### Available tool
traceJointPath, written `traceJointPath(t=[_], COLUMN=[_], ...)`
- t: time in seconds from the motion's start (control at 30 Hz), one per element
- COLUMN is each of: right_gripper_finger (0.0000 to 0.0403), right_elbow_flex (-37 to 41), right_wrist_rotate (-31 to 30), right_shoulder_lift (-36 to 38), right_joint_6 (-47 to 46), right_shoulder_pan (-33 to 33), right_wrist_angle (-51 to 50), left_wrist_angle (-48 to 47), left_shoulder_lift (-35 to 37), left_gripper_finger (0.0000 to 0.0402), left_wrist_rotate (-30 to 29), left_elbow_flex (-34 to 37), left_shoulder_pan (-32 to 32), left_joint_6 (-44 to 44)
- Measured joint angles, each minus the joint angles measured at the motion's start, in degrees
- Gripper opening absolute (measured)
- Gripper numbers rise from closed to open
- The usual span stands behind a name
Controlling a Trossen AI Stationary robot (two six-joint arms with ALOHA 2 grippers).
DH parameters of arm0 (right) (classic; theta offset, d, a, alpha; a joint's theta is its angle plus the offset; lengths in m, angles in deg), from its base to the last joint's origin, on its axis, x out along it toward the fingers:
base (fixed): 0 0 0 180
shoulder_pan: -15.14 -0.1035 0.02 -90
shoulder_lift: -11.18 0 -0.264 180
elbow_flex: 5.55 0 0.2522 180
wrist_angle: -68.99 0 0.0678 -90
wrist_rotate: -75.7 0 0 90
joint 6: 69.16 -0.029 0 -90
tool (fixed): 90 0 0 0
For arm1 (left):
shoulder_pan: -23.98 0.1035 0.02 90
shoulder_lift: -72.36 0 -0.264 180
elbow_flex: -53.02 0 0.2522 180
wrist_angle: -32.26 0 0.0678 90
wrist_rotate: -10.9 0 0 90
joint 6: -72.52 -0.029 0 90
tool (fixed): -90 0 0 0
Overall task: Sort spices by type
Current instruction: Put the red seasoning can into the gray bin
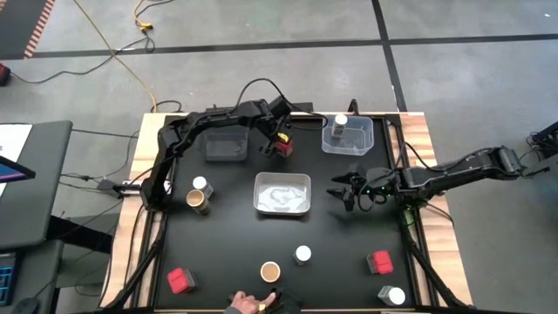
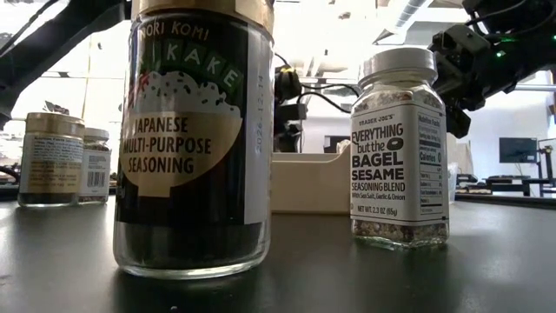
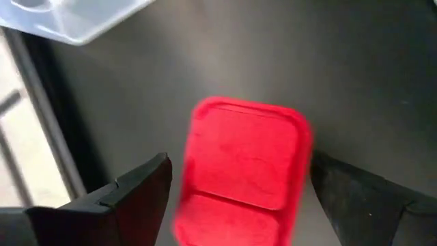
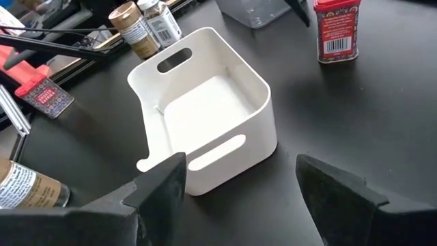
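Note:
My left gripper [image 1: 280, 139] hangs open over a red tin [image 1: 283, 148] that stands upright at the table's far middle. In the left wrist view the tin's top [image 3: 242, 160] lies between the two fingers with narrow gaps on each side. My right gripper [image 1: 349, 190] is open and empty, just right of the white bin [image 4: 205, 109]. One white-lidded jar [image 1: 340, 122] stands in the far right clear tray [image 1: 347, 144]. The other spices stand on the table: two red tins [image 1: 180, 279] [image 1: 379, 262], two brown-topped jars [image 1: 197, 201] [image 1: 269, 272], and white-lidded jars [image 1: 200, 184] [image 1: 302, 255] [image 1: 396, 296].
A second clear tray [image 1: 225, 145] sits at the far left. The white bin [image 1: 282, 194] fills the table's middle. A person's hand [image 1: 248, 303] rests at the near edge. In the low view the near brown-topped jar [image 2: 191, 148] and a white-lidded jar [image 2: 400, 148] stand close to the camera.

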Motion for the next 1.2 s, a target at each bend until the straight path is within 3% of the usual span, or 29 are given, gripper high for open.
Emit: traceJointPath(t=[0.13,0.53,0.83,1.07,1.2], right_gripper_finger=[0.0301,0.0301,0.0301,0.0301,0.0301], right_elbow_flex=[0.0,0.0,0.0,0.0,0.0], right_wrist_rotate=[0.0,0.0,0.0,0.1,0.1], right_shoulder_lift=[0.0,0.0,0.0,0.0,0.0], right_joint_6=[0.2,1.9,1.9,2.0,2.1], right_shoulder_pan=[0.0,0.0,-0.3,-1.8,-1.8], right_wrist_angle=[0.0,0.1,0.0,0.0,-0.1], left_wrist_angle=[-0.5,-3.2,-3.6,-10.6,-16.4], left_shoulder_lift=[0.0,0.0,0.1,-0.1,-0.1], left_gripper_finger=[0.0322,0.0224,0.0215,0.0214,0.0214], left_wrist_rotate=[-0.3,-2.7,-7.3,-10.6,-12.1], left_elbow_flex=[0.0,0.0,-0.3,-9.1,-16.9], left_shoulder_pan=[0.0,-0.5,-2.9,-3.6,-4.1], left_joint_6=[0.7,3.2,3.4,8.5,16.8])
